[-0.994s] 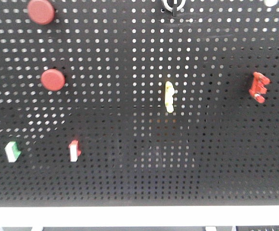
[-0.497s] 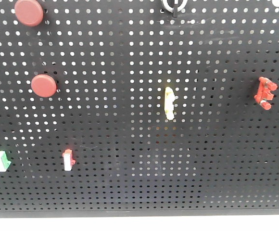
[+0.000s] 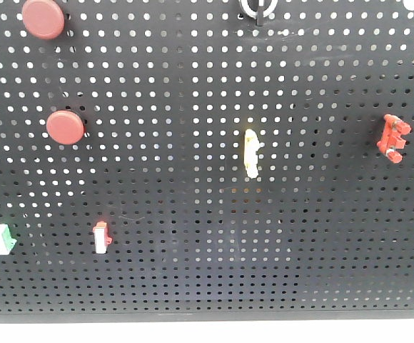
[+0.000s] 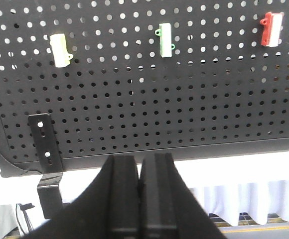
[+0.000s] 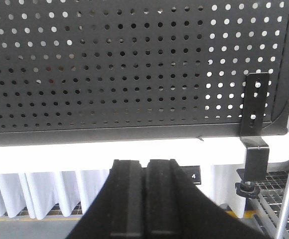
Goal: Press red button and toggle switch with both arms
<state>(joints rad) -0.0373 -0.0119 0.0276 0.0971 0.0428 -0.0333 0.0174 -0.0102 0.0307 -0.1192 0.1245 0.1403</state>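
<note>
Robotics test lab: a black perforated panel [image 3: 193, 236] carrying red buttons [image 3: 66, 128] and a toggle switch [image 3: 393, 138] stands on a white surface [image 5: 60, 155], held by a metal bracket [image 5: 256, 107] at the panel's corner. White cloth skirting [image 5: 35, 191] and a numbered tag [image 5: 193, 175] hang below the panel.

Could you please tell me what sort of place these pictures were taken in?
Probably a robot test bench in a lab: a black perforated panel carries mounted controls, such as a red button and the toggle switch.
</note>
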